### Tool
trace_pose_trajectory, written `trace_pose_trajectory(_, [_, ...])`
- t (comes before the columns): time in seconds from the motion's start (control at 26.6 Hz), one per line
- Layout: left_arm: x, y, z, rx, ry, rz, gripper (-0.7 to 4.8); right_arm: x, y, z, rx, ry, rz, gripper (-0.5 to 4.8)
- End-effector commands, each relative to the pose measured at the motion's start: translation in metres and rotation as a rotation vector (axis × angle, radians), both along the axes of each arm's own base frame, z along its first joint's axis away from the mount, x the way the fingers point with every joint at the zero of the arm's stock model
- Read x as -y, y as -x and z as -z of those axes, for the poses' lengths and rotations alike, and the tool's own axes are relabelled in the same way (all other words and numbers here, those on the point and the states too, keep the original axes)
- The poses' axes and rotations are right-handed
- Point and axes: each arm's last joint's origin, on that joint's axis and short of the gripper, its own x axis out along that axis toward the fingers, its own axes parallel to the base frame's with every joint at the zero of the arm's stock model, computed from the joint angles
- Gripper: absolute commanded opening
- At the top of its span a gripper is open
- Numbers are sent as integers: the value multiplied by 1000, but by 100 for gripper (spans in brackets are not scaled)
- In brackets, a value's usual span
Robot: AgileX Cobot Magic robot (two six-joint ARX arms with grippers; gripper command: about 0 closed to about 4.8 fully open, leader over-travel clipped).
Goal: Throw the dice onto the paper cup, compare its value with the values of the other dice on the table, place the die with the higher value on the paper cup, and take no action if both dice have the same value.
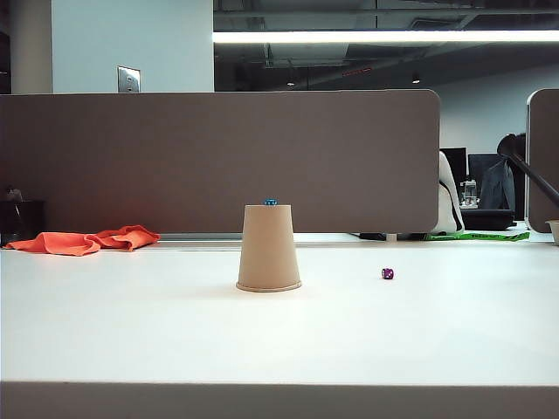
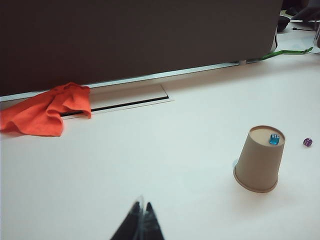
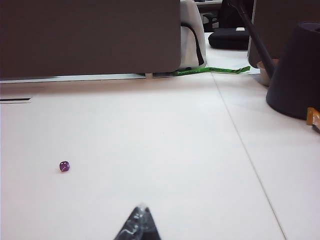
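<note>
Now, on the white table:
Paper cup: stands upside down at mid-table, wide rolled rim on the surface.
Blue die: sits on the cup's upturned base; its pips are too small to read.
Purple die: lies on the table to the right of the cup, apart from it.
Left gripper: fingers pressed together, holding nothing, above bare table well away from the cup.
Right gripper: fingers pressed together, empty, above bare table, the purple die ahead of it.
Orange cloth: crumpled at the far left, by the grey partition.
</note>
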Motion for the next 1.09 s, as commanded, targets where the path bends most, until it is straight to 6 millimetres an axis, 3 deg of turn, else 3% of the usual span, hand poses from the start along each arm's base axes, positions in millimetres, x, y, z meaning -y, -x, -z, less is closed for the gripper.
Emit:
trace_pose_trajectory(0.04, [-1,5,6,0,8,-22,-6,0,-2,-1,74,-14,-3,-1])
trace_pose_trajectory(0.53, [-7,35,44,86,43,-73,-6,0,-6,10,102,-14,-1,-1])
trace_pose_trajectory(0.9, [-4,23,73,90,56,-27,-6,0,-6,10,104,-15,-1,-1])
trace_pose_trajectory(1.09, [-6,17,86,114,105,-117,-6,0,-6,10,105,-15,-2,-1])
